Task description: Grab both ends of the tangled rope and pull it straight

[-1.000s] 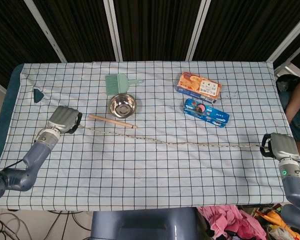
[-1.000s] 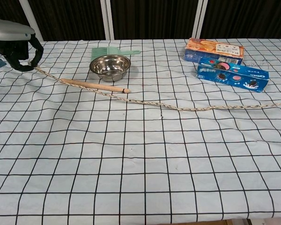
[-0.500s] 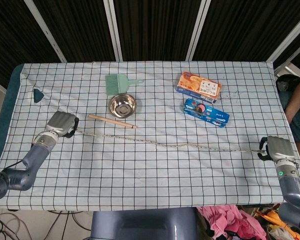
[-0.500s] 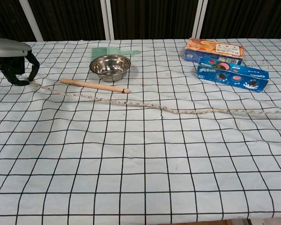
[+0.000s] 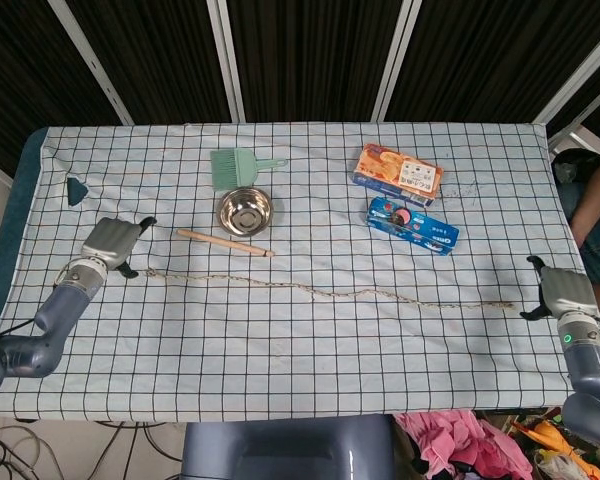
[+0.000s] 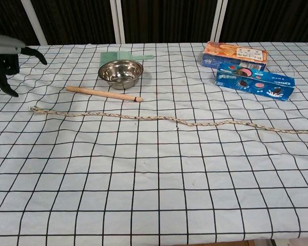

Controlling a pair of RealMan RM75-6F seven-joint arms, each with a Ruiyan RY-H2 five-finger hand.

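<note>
The pale braided rope (image 5: 330, 292) lies stretched in a nearly straight line across the checked tablecloth (image 5: 280, 370); in the chest view the rope (image 6: 164, 119) runs from its left end at the left to the right frame edge. My left hand (image 5: 110, 243) hovers just above and left of the rope's left end, fingers spread, holding nothing. In the chest view the left hand (image 6: 5, 54) sits at the far left edge. My right hand (image 5: 558, 293) is at the table's right edge, fingers apart, a short gap from the rope's right end.
A wooden stick (image 5: 225, 243), a steel bowl (image 5: 244, 209) and a green brush (image 5: 238, 165) lie behind the rope's left half. An orange box (image 5: 398, 174) and a blue cookie box (image 5: 413, 224) sit at the back right. A dark green triangle (image 5: 76, 189) rests far left.
Both hands have let go of the rope ends and opened. The rope dropped flat onto the cloth, nearer the front edge, and the hands drew slightly away from it.
</note>
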